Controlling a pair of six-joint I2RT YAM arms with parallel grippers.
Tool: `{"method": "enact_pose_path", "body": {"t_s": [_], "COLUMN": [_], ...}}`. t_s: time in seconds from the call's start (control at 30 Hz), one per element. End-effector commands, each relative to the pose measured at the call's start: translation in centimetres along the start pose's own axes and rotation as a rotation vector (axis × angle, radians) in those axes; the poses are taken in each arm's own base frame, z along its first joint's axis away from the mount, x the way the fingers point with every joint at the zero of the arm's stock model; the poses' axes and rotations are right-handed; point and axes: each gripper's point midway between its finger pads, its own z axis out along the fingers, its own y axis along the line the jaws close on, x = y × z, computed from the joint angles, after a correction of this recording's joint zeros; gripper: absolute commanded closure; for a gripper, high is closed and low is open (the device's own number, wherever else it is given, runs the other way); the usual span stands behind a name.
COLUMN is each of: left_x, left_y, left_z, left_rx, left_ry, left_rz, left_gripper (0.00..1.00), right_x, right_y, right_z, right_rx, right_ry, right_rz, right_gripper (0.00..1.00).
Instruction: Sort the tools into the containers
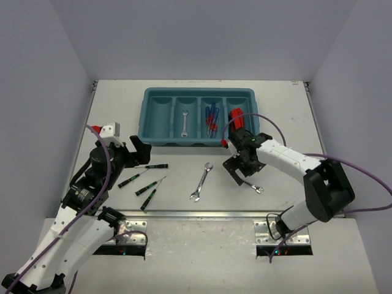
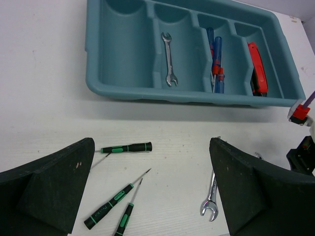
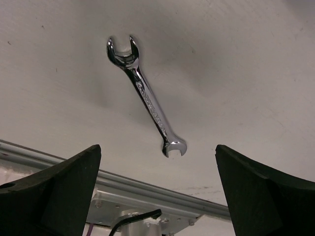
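The teal tray (image 1: pixel 149 116) holds a silver wrench (image 1: pixel 185 122), blue screwdrivers (image 1: pixel 212 118) and a red utility knife, each in its own compartment. Four black-and-green precision screwdrivers (image 1: pixel 151 166) (image 1: pixel 133 179) (image 1: pixel 152 193) and a longer wrench (image 1: pixel 201 182) lie on the table. A small wrench (image 1: pixel 252 186) lies beside my right gripper (image 1: pixel 236 168), which is open and empty above it (image 3: pixel 145 96). My left gripper (image 1: pixel 130 149) is open and empty, above the precision screwdrivers (image 2: pixel 125 147) (image 2: pixel 110 204) (image 2: pixel 127 214). The left wrist view also shows the tray (image 2: pixel 98 73) and the longer wrench (image 2: pixel 210 196).
A metal rail (image 3: pixel 147 184) runs along the table's near edge, close to the small wrench. Grey walls stand on the left, right and behind the table. A purple cable loops over the right arm (image 1: pixel 278 131).
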Motion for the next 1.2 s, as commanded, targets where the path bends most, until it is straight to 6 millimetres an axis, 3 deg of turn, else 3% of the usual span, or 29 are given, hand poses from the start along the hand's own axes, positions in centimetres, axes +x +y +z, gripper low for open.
{"method": "enact_pose_path", "body": {"t_s": [0.0, 0.23, 0.37, 0.57, 0.63, 0.73, 0.93, 1.17], "left_x": [-0.9, -0.9, -1.0, -1.0, -1.0, -1.0, -0.9, -0.7], "left_y": [-0.9, -1.0, -1.0, -0.9, -1.0, -0.9, -0.9, -1.0], "left_z": [-0.1, -0.2, -0.3, -0.3, -0.3, -0.2, -0.2, 0.0], "left_rx": [0.043, 0.044, 0.042, 0.040, 0.041, 0.039, 0.035, 0.038], "left_ry": [-0.041, -0.041, -0.047, -0.045, -0.045, -0.044, -0.041, -0.032], "left_rz": [0.004, 0.005, 0.003, 0.004, 0.004, 0.005, 0.006, 0.008], "left_gripper": [0.00, 0.00, 0.00, 0.00, 0.00, 0.00, 0.00, 0.00], "right_x": [-1.3, -1.9, -0.7, 1.2, 1.4, 2.0, 1.6, -0.2], "right_y": [0.2, 1.0, 0.6, 1.1, 1.4, 2.0, 3.0, 4.2], "right_z": [1.6, 3.5, 5.1, 6.5, 6.5, 6.4, 5.4, 2.8], "right_rx": [-0.021, -0.099, -0.081, -0.091, -0.105, -0.141, -0.180, -0.147], "right_ry": [-0.042, -0.072, 0.007, 0.092, 0.100, 0.114, 0.096, -0.023], "right_rz": [-0.062, -0.128, -0.127, -0.093, -0.083, -0.081, -0.049, -0.016], "right_gripper": [0.02, 0.03, 0.12, 0.45, 0.62, 0.78, 0.99, 1.00]}}
